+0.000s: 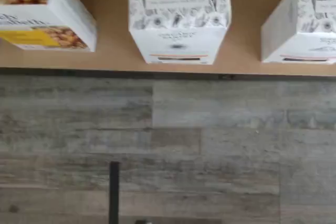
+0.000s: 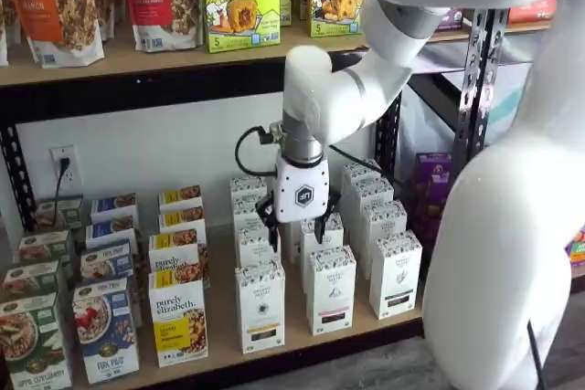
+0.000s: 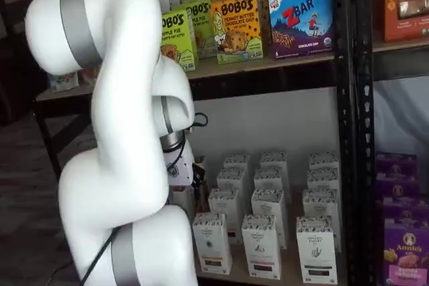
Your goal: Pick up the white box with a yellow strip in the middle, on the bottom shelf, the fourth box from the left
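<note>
Right now my gripper point(image 2: 294, 222) hangs above the white cartons on the bottom shelf point(image 2: 302, 340), with nothing held. In a shelf view two black fingers point(image 2: 267, 216) show on either side of the white body with a clear gap, so I read them as spread.

The white box point(image 2: 260, 306) I take to be the target stands at the front of its row, just beside the purely elizabeth box point(image 2: 178, 321) on one side and a like white carton point(image 2: 330, 289) on the other. From the wrist view it sits near the board's front edge, patterned top toward me point(image 1: 178, 22), upright and apart from its neighbours.

To do this well, I judge I should centre over that front carton, keep the fingers wide, and come down so each one slips into the gaps beside it, not onto the carton behind. The gaps look narrow; a skewed descent could tip a neighbour.

The shelf is a light tan board in a black rack frame point(image 3: 352, 132). Grey wood-look floor point(image 1: 168, 145) lies below, a wall outlet point(image 2: 62, 163) behind, and snack boxes point(image 2: 240, 2) fill the shelf above.
</note>
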Available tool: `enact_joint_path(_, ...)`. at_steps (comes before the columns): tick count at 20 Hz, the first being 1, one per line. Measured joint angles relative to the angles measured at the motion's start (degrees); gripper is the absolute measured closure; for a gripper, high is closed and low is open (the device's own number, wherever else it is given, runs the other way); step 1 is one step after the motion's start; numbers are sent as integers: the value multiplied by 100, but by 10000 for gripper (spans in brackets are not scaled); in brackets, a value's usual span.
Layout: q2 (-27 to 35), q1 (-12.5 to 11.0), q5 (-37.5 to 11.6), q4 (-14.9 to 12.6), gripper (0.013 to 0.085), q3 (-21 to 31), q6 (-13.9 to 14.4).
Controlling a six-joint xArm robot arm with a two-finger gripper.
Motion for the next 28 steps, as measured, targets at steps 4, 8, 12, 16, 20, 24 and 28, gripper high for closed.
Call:
enact_joint_path(4, 391, -17, -325, 19, 130, -78, -35)
enact_joint_path(8, 751, -14, -621, 239, 130, -177, -232)
enact_joint_path(12, 1170, 23, -737, 135, 130, -403, -102)
enact_joint_path(16, 1549, 77, -856, 125, 130, -596, -43)
enact_joint_path(20, 1823, 103, -1008, 339, 130, -742, -217)
enact_joint_path(24, 2141, 121, -1078, 336, 130, -1003, -198)
enact_joint_path(28, 2496, 68, -1120, 136, 130, -1356, -65)
